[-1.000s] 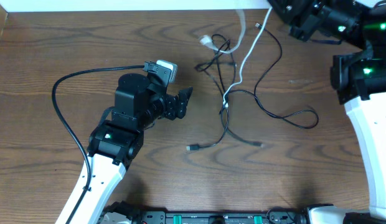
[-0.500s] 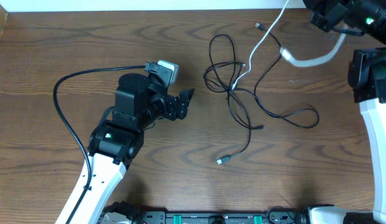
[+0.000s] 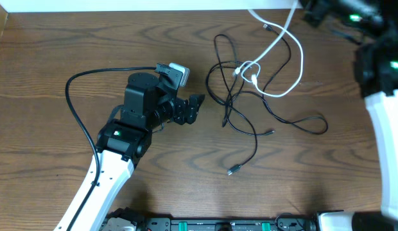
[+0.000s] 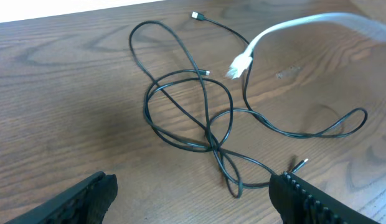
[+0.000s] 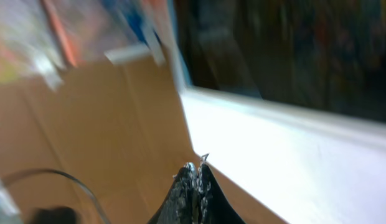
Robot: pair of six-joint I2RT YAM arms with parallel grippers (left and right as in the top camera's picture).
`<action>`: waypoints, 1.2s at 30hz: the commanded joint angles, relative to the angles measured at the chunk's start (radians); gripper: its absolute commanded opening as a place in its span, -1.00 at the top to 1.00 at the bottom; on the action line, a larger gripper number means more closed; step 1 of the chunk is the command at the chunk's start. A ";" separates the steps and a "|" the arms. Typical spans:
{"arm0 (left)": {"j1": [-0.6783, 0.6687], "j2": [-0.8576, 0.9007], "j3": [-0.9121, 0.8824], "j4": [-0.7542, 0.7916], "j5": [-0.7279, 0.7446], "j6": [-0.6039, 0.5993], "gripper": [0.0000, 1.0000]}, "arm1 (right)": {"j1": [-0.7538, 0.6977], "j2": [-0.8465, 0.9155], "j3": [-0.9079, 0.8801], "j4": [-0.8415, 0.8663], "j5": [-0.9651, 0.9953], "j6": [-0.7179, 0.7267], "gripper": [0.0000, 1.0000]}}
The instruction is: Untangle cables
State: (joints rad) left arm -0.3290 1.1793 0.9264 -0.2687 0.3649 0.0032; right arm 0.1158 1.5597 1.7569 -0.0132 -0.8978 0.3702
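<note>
Several thin black cables (image 3: 241,102) lie tangled in loops on the wooden table, right of centre, with loose plug ends (image 3: 231,171) trailing forward. A white cable (image 3: 295,70) loops across them and rises to the back right. There my right gripper (image 3: 307,8) is shut on it, though the right wrist view shows only the closed fingertips (image 5: 194,168). My left gripper (image 3: 198,106) hovers just left of the tangle, open and empty. In the left wrist view the black tangle (image 4: 205,124) lies ahead of the open gripper (image 4: 193,186), with the white plug (image 4: 240,64) hanging above it.
The left arm's own thick black cable (image 3: 77,83) arcs over the table's left side. A white wall (image 3: 122,5) borders the table's back edge. A black rail (image 3: 218,224) runs along the front edge. The right arm's white link (image 3: 385,128) stands at the right.
My right gripper has swung the white cable about at the back right, and it now loops over the tangle. The black cables shifted and spread. My left arm edged slightly right.
</note>
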 commanded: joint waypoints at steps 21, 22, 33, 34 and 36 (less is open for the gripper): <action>0.002 0.003 0.026 -0.013 0.017 0.002 -0.69 | -0.160 0.125 0.003 -0.126 0.417 -0.279 0.98; 0.002 0.003 0.026 -0.021 0.017 0.002 -0.70 | -0.195 0.125 0.003 -0.167 0.471 -0.323 0.98; 0.002 0.003 0.026 -0.029 0.017 0.002 -0.96 | -0.404 0.125 0.003 -0.377 0.867 -0.563 0.98; 0.002 0.003 0.026 -0.031 0.017 0.002 -0.96 | -0.420 0.125 0.003 -0.381 0.900 -0.576 0.98; 0.002 0.003 0.026 -0.032 0.017 0.002 -0.96 | -0.458 0.125 0.003 -0.388 0.972 -0.606 0.98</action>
State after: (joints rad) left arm -0.3290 1.1793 0.9264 -0.2928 0.3687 0.0002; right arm -0.2935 1.7027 1.7515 -0.3935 -0.1066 -0.1379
